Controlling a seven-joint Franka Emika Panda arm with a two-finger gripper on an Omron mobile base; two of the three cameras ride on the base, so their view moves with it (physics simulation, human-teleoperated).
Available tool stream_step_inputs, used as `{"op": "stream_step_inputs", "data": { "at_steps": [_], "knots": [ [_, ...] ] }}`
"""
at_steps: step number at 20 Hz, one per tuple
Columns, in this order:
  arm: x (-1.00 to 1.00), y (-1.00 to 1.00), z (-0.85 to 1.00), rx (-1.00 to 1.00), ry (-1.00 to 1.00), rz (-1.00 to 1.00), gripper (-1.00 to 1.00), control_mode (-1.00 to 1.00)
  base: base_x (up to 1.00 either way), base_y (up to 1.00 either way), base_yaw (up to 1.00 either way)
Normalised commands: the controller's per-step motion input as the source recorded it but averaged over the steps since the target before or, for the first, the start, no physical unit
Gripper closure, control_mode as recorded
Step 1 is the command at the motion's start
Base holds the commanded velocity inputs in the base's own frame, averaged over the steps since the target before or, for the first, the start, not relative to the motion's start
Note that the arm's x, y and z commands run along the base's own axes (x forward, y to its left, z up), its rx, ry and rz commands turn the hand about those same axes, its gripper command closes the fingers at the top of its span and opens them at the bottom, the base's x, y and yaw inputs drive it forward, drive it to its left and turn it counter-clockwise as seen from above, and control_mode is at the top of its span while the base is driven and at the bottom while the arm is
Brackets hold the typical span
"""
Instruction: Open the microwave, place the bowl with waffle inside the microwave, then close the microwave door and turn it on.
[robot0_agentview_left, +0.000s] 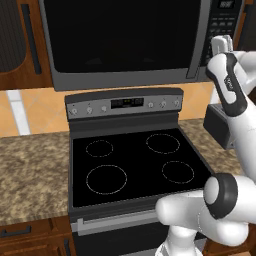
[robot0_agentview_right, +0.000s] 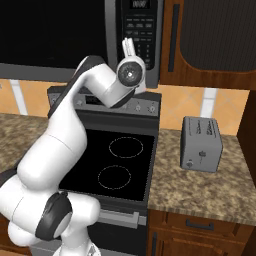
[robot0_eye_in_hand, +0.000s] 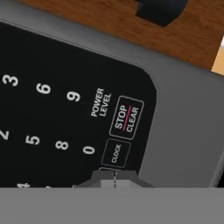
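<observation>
Gripper (robot0_eye_in_hand: 114, 178) fingers sit pressed together, holding nothing, so that you present one narrow tip to the keypad (robot0_eye_in_hand: 65, 113), just below the CLOCK key (robot0_eye_in_hand: 116, 153). The microwave door (robot0_agentview_left: 120, 35) is shut at 12 o'clock above the stove (robot0_agentview_left: 137, 165), consistent with the start step.

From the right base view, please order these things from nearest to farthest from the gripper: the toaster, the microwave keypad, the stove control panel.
1. The microwave keypad, directly at the gripper.
2. The stove control panel, below it.
3. The toaster, on the counter, lower right.
</observation>
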Motion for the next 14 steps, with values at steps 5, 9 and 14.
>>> {"op": "stream_step_inputs", "data": {
  "at_steps": [5,9,14],
  "knots": [
    [0.94,0.00,-0.33,0.03,0.07,0.03,1.00,-1.00,0.00,0.00,0.00],
    [1.00,0.02,-0.85,0.02,0.01,0.01,1.00,-1.00,0.00,0.00,0.00],
    [1.00,0.14,-1.00,0.00,0.00,0.00,1.00,-1.00,0.00,0.00,0.00]
  ]
}}
